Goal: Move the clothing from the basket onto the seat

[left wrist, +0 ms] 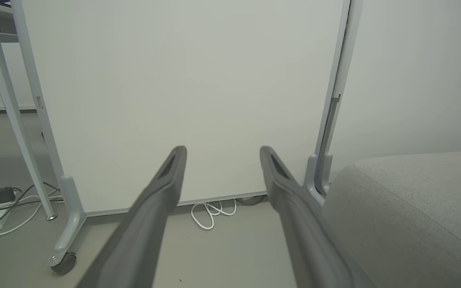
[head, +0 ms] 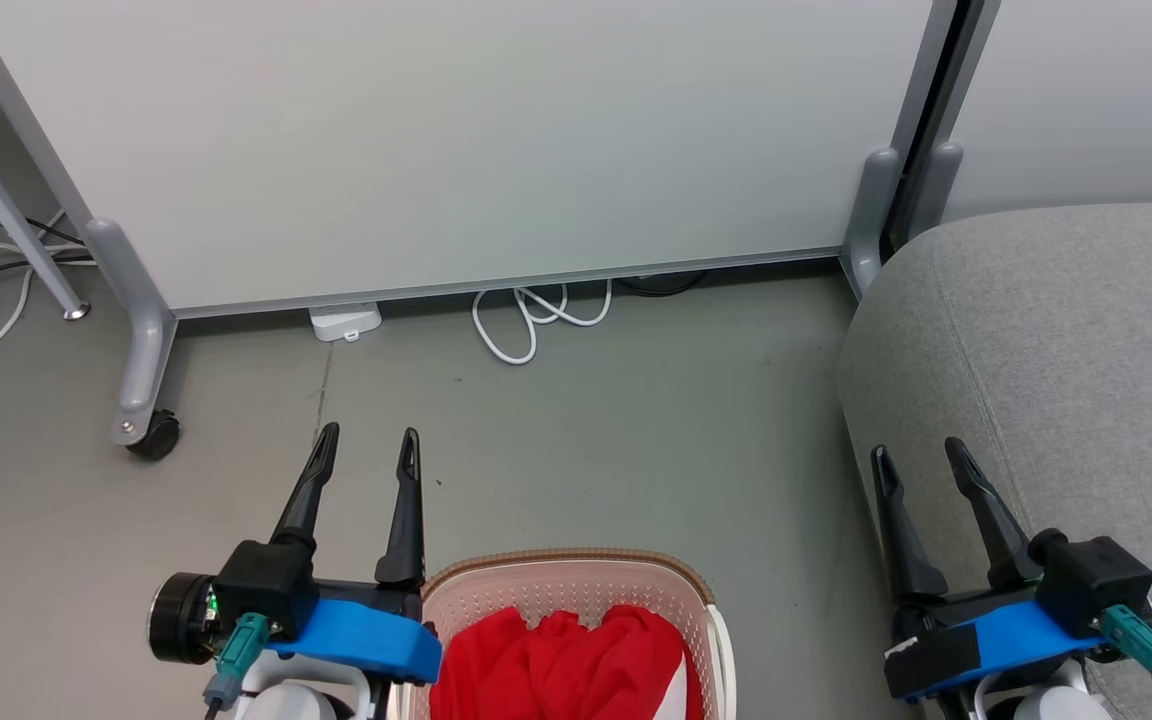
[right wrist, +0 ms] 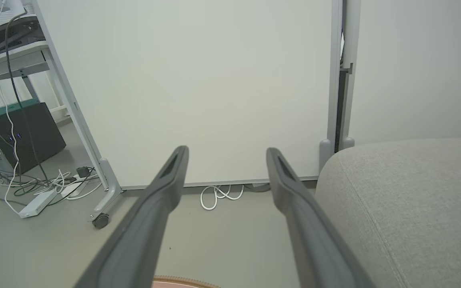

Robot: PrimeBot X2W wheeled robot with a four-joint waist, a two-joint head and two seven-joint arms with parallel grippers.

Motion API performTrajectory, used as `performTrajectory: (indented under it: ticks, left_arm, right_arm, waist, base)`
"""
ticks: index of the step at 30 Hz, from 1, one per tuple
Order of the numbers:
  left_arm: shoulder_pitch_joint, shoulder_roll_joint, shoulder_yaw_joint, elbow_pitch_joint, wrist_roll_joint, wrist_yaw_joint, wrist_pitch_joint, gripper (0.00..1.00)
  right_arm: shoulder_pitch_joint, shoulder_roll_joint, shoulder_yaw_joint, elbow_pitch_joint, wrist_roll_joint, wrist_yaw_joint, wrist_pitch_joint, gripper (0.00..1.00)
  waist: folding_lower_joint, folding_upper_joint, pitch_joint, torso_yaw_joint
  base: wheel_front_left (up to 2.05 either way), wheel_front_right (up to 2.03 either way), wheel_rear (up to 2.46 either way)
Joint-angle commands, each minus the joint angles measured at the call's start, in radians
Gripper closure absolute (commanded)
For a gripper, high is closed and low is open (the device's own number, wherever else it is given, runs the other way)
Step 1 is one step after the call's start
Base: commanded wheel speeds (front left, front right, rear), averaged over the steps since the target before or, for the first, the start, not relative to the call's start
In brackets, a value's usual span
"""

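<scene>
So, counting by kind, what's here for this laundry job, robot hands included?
Laundry basket: 1
Red clothing heap: 1 (separate garments cannot be told apart)
Grey sofa: 1
Grippers: 2, the left gripper and the right gripper, both open
Total: 5

Black fingers (head: 403, 520) meet blue brackets (head: 366, 640) (teal plugs (head: 244, 640)).

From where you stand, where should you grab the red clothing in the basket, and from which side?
Probably pinch a raised fold at the top of the red clothing, coming straight down from above: it lies bunched in humps, and the basket wall closes off its sides. The open left gripper is nearest.
</scene>
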Motion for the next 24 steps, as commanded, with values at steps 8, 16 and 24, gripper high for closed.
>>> performTrajectory:
  ticks: [8, 16, 24]
  left_arm:
    - [-0.017, -0.005, 0.007, 0.018, 0.061, -0.011, -0.022, 0.00]
    - [-0.013, -0.007, 0.012, 0.030, 0.087, -0.016, -0.030, 0.00]
    - [-0.015, -0.009, 0.029, 0.049, 0.057, -0.020, -0.030, 0.00]
  right_arm:
    - [-0.009, -0.005, 0.000, 0.011, -0.067, 0.003, -0.023, 0.00]
    - [-0.010, -0.005, -0.004, 0.026, -0.089, 0.003, -0.031, 0.00]
    - [-0.015, -0.005, -0.012, 0.045, -0.081, 0.003, -0.030, 0.00]
  waist:
    - [0.0000, 0.0000, -0.001, 0.004]
    - [0.0000, 0.0000, -0.001, 0.005]
    - [0.0000, 0.0000, -0.002, 0.005]
  base:
    - [0.00, 0.00, 0.00]
    - [0.00, 0.00, 0.00]
    - [0.00, 0.00, 0.00]
